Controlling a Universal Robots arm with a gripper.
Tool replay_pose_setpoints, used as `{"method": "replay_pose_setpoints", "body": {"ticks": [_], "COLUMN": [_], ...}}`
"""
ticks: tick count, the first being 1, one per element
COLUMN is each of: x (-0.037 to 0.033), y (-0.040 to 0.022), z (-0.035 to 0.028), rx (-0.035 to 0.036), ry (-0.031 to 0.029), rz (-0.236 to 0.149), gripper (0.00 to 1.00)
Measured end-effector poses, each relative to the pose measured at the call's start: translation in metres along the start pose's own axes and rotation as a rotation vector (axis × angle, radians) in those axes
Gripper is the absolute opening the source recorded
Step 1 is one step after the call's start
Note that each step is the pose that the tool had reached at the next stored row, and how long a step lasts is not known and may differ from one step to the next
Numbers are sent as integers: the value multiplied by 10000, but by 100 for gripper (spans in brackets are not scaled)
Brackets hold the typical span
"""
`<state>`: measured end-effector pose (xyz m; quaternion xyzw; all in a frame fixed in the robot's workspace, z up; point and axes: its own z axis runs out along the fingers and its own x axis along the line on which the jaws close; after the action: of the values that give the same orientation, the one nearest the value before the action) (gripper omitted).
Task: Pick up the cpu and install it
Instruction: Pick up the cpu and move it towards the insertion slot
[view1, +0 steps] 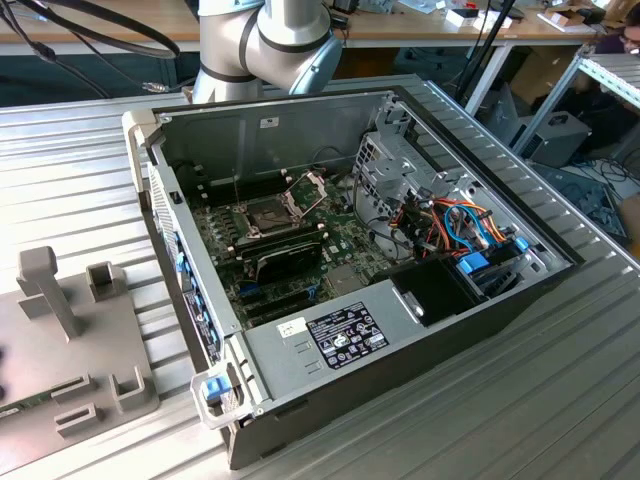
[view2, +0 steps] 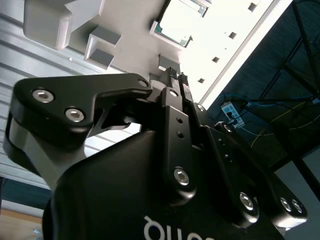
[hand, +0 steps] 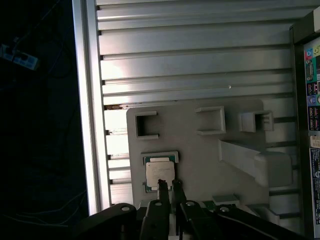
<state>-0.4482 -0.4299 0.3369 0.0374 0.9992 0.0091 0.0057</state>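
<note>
The cpu (hand: 160, 172) has a matt silver-grey metal top. The gripper (hand: 169, 186) is smooth black with a slight gloss and shiny metal screws (view2: 181, 175). The fixture (hand: 200, 150), at the case's 8 o'clock in the exterior view, looks like matt grey plastic. The table (hand: 190, 50) is ribbed brushed metal with a soft sheen. The case (view1: 240, 140) is dull grey sheet metal, and the arm (view1: 290, 30) is glossy

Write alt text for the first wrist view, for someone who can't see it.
A square silver-topped cpu sits in a shallow holder on a grey fixture plate, with the robot's hand near one edge of it. The plate lies on a ribbed metal table, beside the port panel of a computer case.
</note>
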Motion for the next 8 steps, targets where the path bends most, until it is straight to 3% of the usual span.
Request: {"method": "replay_pose_setpoints", "body": {"ticks": [4, 5, 7, 8], "x": [0, 0, 0, 0], "y": [0, 0, 0, 0], "z": [0, 1, 1, 1], "rx": [0, 0, 0, 0], "ry": [0, -1, 0, 0], "rz": [0, 1, 0, 0], "gripper": [36, 36, 48, 48]}}
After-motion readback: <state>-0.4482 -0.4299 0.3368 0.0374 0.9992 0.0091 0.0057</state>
